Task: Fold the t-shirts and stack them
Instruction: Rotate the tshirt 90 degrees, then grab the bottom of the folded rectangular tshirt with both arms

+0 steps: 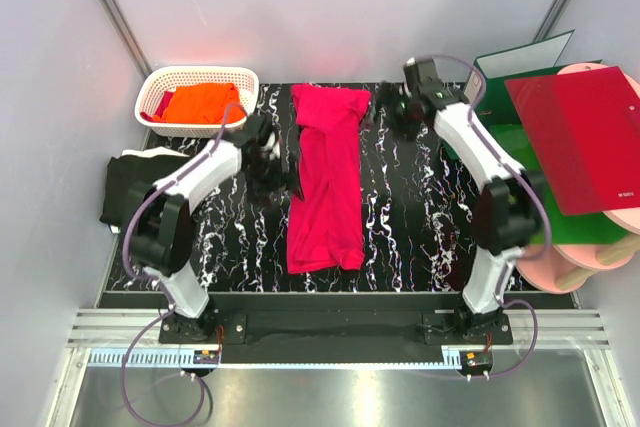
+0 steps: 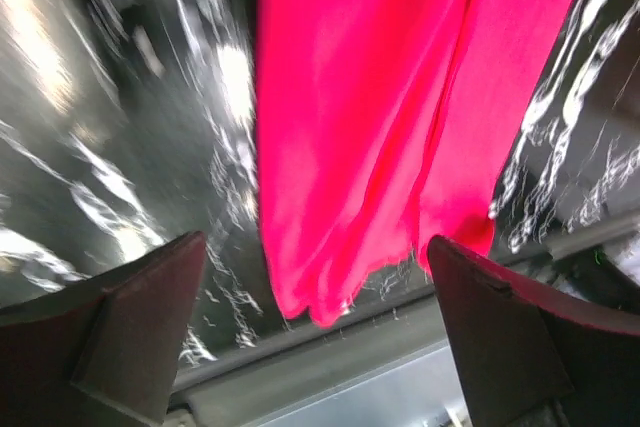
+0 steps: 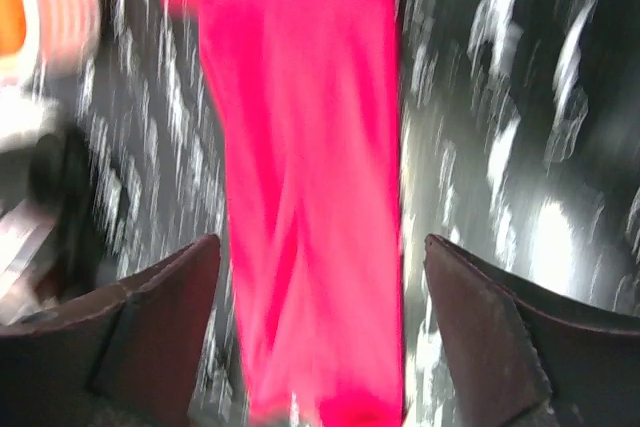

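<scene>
- Left gripper (image 1: 285, 172) hovered beside the crimson-pink t-shirt (image 1: 327, 182), jaws spread, empty.
- Right gripper (image 1: 388, 107) hung off its far corner, likewise released.
- Shirt lay folded lengthwise on the table (image 1: 410, 217); bare marbled top flanked both long edges.

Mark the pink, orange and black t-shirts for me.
pink t-shirt (image 1: 325, 187), top view, middle of the long folded strip
orange t-shirt (image 1: 203, 103), top view, centre of the crumpled heap
black t-shirt (image 1: 120, 192), top view, middle of its visible cloth
</scene>
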Available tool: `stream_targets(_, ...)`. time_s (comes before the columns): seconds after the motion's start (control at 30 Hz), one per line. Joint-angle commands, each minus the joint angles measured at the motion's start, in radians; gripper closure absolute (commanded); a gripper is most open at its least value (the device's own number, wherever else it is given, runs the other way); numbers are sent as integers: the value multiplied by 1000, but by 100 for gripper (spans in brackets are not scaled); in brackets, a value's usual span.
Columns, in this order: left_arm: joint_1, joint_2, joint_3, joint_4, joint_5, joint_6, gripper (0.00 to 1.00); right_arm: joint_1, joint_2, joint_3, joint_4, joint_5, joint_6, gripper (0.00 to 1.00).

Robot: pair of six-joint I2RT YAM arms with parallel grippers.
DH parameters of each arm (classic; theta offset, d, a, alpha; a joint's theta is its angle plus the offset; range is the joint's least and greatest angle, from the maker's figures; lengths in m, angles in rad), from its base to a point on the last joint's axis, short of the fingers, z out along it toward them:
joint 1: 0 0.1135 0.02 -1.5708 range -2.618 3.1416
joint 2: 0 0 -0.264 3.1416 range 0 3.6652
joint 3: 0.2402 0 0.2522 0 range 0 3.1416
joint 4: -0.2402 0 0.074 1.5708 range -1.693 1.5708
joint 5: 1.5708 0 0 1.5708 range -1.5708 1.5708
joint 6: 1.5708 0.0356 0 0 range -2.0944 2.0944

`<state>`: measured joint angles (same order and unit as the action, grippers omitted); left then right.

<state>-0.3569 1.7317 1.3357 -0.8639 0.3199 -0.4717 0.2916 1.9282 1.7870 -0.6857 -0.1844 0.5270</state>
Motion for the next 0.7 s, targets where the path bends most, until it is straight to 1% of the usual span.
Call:
stream_targets(0.0, -27, -187, -288, 173, 186, -216, 2, -9, -129, -414, -54, -302, 56, 14)
stream_targets(0.03, -33, -217, -332, 233, 194, -243, 2, -9, -146, -482, -42, -331, 68, 15)
stream_targets(0.07, -48, -262, -396, 247, 197, -266, 2, -9, -178, -544, -11, -392, 71, 21)
stream_targets(0.1, -57, -280, -421, 256, 197, -304, 2, -8, -192, -652, 4, -417, 77, 21)
stream_targets(0.13, -65, -300, -447, 281, 199, -320, 1, -8, -216, -699, 18, -462, 90, 23)
stream_targets(0.2, -91, -349, -516, 307, 191, -369, 1, -6, -232, -809, 52, -490, 91, 23)
stream_targets(0.27, -106, -379, -581, 344, 188, -399, 1, -6, -251, -857, 54, -490, 79, 23)
stream_targets(0.3, -112, -385, -596, 351, 183, -425, 1, -6, -253, -897, 52, -489, 74, 23)
stream_targets(0.43, -161, -385, -656, 397, 166, -466, 2, -6, -274, -968, 63, -492, 79, 23)
stream_targets(0.5, -178, -356, -684, 419, 172, -490, 5, -8, -275, -989, 72, -487, 83, 23)
stream_targets(0.6, -209, -291, -687, 425, 179, -501, 7, -6, -270, -1011, 103, -498, 116, 23)
stream_targets(0.67, -223, -261, -673, 407, 159, -498, 7, 4, -265, -1020, 143, -515, 146, 23)
